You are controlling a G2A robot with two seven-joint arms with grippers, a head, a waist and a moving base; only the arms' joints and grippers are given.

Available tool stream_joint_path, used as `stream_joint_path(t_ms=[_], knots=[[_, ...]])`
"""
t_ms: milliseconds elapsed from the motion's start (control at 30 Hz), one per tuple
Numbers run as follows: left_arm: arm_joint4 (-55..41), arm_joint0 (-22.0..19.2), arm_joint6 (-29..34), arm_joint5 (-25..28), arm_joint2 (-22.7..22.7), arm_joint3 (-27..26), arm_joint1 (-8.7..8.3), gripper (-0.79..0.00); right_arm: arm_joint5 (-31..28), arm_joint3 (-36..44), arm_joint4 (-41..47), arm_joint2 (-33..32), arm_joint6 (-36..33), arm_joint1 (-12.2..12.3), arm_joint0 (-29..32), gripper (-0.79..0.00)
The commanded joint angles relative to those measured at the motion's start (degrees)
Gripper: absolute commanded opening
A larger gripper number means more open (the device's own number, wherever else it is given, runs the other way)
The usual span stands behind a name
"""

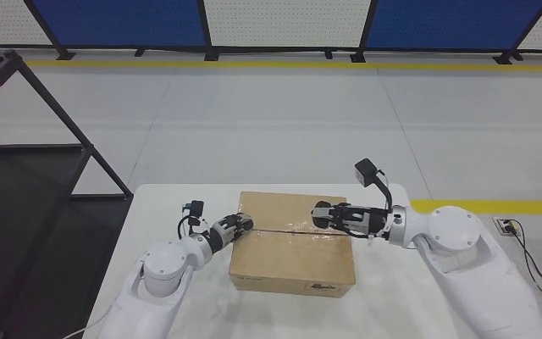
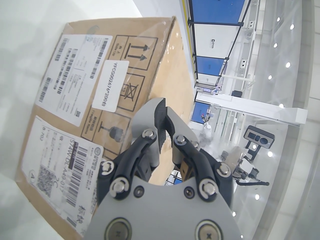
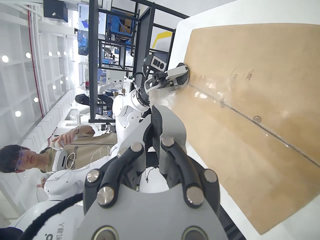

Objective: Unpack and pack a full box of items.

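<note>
A closed cardboard box (image 1: 292,254) is seen on the white table (image 1: 377,292), its top flaps meeting in a seam that is covered by clear tape (image 1: 296,230). All places are given from the box.

The left gripper (image 1: 246,225) is held at the box's left edge, just where the seam ends. Its fingers are pressed together with nothing between them. In the left wrist view the clenched tips (image 2: 163,108) are seen against the upper rim of the box (image 2: 172,81), beside the side face, where white printed labels (image 2: 72,76) are stuck. From the right wrist view the same gripper (image 3: 183,76) is seen touching the far end of the taped seam.

The right gripper (image 1: 320,213) is placed over the box top, toward its right half and close to the seam. Its fingers are likewise closed on nothing (image 3: 153,112). Whether the tips touch the cardboard (image 3: 237,138) cannot be told.

The flaps are shut and the tape is unbroken along the seam.
</note>
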State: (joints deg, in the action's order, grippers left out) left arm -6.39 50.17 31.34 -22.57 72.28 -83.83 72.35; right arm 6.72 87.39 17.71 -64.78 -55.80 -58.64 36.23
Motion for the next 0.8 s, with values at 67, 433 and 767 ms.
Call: stream_joint_path(t_ms=[67, 433, 767], knots=[[0.00, -0.27, -0.18, -0.22, -0.36, 0.18, 0.03, -0.785, -0.26, 0.68, 0.97, 0.00, 0.08, -0.11, 0.01, -0.785], [-0.09, -0.69, -0.39, -0.32, -0.77, 0.66, 0.01, -0.785, 0.94, 3.11, 3.58, 1.48, 0.30, -0.74, -1.00, -0.785], [-0.18, -0.66, -0.05, 0.01, -0.58, 0.88, -0.16, -0.785, 1.76, 4.37, 5.75, 2.50, 1.01, -1.33, -2.08, -0.785]])
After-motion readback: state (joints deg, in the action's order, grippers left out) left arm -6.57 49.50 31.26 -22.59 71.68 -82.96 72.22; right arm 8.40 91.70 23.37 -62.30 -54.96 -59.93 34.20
